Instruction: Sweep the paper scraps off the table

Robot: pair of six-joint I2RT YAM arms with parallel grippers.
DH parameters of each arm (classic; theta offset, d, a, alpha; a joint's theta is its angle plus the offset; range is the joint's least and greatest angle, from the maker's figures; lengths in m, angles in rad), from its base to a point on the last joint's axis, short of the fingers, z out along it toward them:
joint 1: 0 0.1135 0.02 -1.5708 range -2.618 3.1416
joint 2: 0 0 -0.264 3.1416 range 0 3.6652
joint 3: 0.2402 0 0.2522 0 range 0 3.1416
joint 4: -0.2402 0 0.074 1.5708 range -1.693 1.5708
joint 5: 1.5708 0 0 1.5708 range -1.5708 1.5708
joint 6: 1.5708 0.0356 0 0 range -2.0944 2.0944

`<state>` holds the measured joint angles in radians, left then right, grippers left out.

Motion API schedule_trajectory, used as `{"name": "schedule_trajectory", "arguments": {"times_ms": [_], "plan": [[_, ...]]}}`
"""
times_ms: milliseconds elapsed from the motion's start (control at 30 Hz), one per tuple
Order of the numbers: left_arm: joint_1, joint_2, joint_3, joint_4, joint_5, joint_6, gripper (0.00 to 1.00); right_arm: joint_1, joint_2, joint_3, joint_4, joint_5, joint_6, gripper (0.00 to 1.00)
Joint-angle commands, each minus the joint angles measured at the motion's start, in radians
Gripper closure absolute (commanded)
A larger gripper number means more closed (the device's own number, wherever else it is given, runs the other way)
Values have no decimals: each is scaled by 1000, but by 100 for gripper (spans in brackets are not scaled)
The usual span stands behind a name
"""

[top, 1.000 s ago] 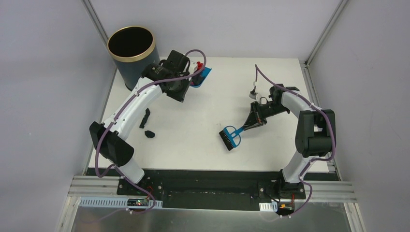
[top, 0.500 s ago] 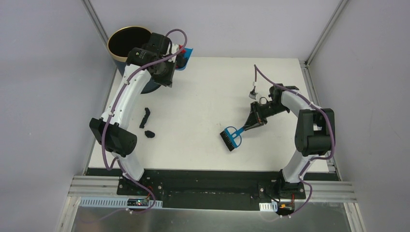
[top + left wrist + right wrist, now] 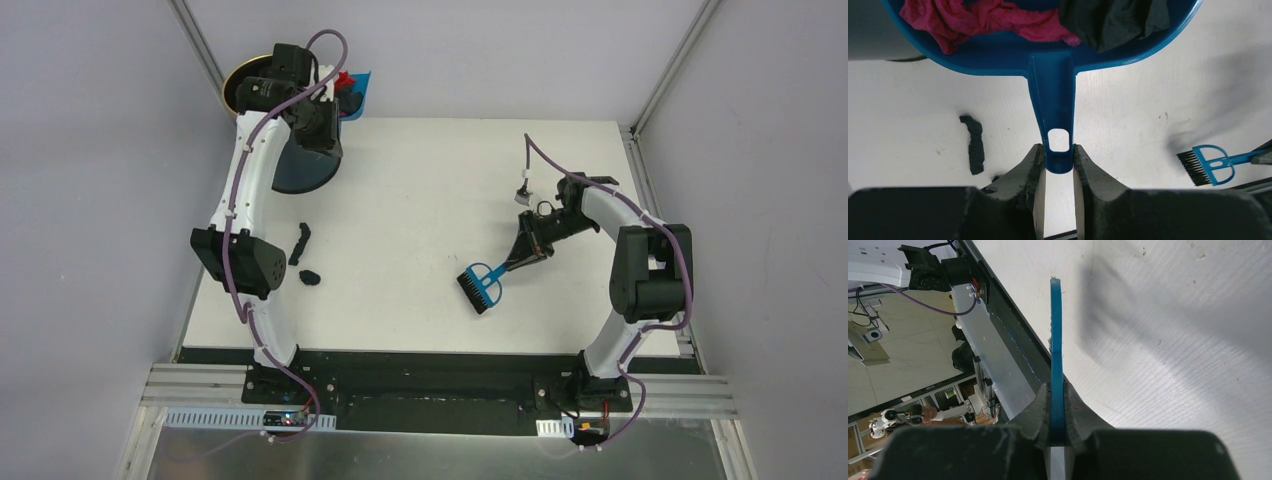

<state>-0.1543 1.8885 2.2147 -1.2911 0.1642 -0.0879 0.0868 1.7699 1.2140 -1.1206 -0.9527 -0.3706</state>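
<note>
Blue plastic fills my left wrist view: the dustpan (image 3: 1048, 50), with my left gripper (image 3: 1058, 165) clenched on the tip of its handle. Over the last second I have raised it a little more and moved it further towards the 11 o'clock corner. It now hangs by the gold rim of the bin (image 3: 229, 88), on the rim's 3 o'clock side. Whether it is already over the mouth I cannot tell, because my own arm covers most of the opening. I judge this to be the emptying step: the load is gathered and lifted, but not yet tipped out.

The pan holds paper scraps (image 3: 973, 20): a magenta-pink crumple on one side and a black one on the other. The bin's inside is hidden, so I cannot say what it holds.

Two black bits (image 3: 303, 258) lie on the table at about 8 o'clock, well apart from the pan, so the sweeping is not finished. My right gripper (image 3: 1058, 390) is clamped on the handle of the brush (image 3: 478, 286). It has stayed put at roughly 4 o'clock of centre, bristles down by the tabletop, ready for another pass.
</note>
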Motion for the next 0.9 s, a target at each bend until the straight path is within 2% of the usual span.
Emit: {"name": "schedule_trajectory", "arguments": {"times_ms": [0, 100, 267, 367, 467, 567, 700, 733, 767, 833, 867], "plan": [[57, 50, 143, 10, 104, -45, 100, -4, 5, 41, -18, -4, -48, 100], [107, 96, 211, 22, 183, -80, 100, -4, 6, 42, -19, 5, -50, 100], [198, 133, 211, 115, 364, -172, 100, -4, 7, 44, -26, 27, -61, 100], [244, 159, 194, 204, 543, -244, 100, -5, 0, 44, -27, 38, -63, 100], [280, 150, 114, 353, 659, -338, 100, -4, -10, 39, -30, 32, -57, 100], [312, 108, -34, 594, 780, -481, 100, -6, -16, 36, -30, 31, -55, 100], [339, 64, -247, 973, 910, -775, 100, -5, -13, 37, -32, 36, -56, 100], [343, 45, -324, 1109, 926, -868, 100, -5, -14, 38, -34, 37, -56, 100], [351, 29, -400, 1341, 935, -971, 100, -5, -14, 39, -34, 36, -57, 100], [369, 17, -539, 1726, 921, -1242, 100, -5, -13, 38, -37, 33, -56, 100], [375, 28, -583, 1868, 907, -1368, 100, -5, -13, 37, -37, 31, -56, 100]]}}
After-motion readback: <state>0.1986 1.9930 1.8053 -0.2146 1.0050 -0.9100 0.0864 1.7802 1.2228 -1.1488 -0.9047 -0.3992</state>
